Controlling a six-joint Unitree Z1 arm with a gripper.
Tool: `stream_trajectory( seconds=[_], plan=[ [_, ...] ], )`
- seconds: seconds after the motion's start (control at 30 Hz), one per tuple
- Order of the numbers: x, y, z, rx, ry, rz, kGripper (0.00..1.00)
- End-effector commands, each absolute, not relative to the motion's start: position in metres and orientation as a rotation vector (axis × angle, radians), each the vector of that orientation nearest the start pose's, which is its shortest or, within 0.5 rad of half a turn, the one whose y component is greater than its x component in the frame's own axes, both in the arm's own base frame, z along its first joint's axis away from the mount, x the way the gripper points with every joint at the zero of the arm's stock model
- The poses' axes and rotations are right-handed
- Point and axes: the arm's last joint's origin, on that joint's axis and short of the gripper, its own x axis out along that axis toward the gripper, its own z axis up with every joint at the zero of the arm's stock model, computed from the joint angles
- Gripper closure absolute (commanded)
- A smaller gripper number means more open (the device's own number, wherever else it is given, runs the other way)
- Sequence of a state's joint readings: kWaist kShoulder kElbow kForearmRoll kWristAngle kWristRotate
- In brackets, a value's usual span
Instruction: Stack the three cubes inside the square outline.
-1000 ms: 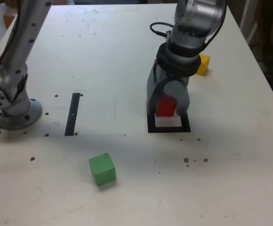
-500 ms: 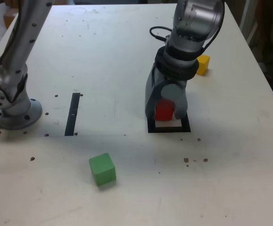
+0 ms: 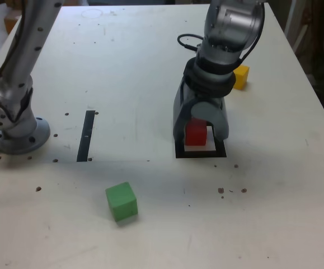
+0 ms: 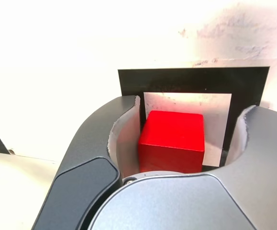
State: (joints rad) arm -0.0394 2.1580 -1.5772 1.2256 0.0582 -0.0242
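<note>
The red cube (image 4: 172, 141) is sitting on the pale centre of the square outline (image 4: 128, 81), and the jaws of the gripper (image 3: 200, 128) are standing apart around it — in the wrist view a gap is showing on the right side of the block, so nothing is being gripped. The step in hand reads as letting go of the first block, and doing it well probably means lifting straight up with the jaws wide, so neither pad drags the cube toward the black frame. In the wrist view the block is lying closer to one side of the pale centre, so a sideways nudge could push it onto the border. The green cube (image 3: 121, 201) is waiting near the table's (image 3: 122, 67) front edge and the yellow cube (image 3: 240, 77) is sitting behind the arm — either could go on next.
</note>
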Motion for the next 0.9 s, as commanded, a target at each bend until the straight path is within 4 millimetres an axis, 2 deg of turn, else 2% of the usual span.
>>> stream_trajectory(
  seconds=[0.0,0.13,0.33,0.43,0.6,0.87],
  plan=[
    [0.376,-0.011,0.226,0.086,1.77,0.046,0.09],
    [0.372,-0.01,0.248,0.12,1.741,0.05,0.01],
    [0.38,-0.006,0.276,0.218,1.665,0.017,0.01],
    [0.386,0.002,0.288,0.274,1.637,0.003,0.01],
    [0.39,0.03,0.293,0.286,1.649,0.003,0.01],
    [0.395,0.086,0.286,0.293,1.684,-0.013,0.01]
  ],
)
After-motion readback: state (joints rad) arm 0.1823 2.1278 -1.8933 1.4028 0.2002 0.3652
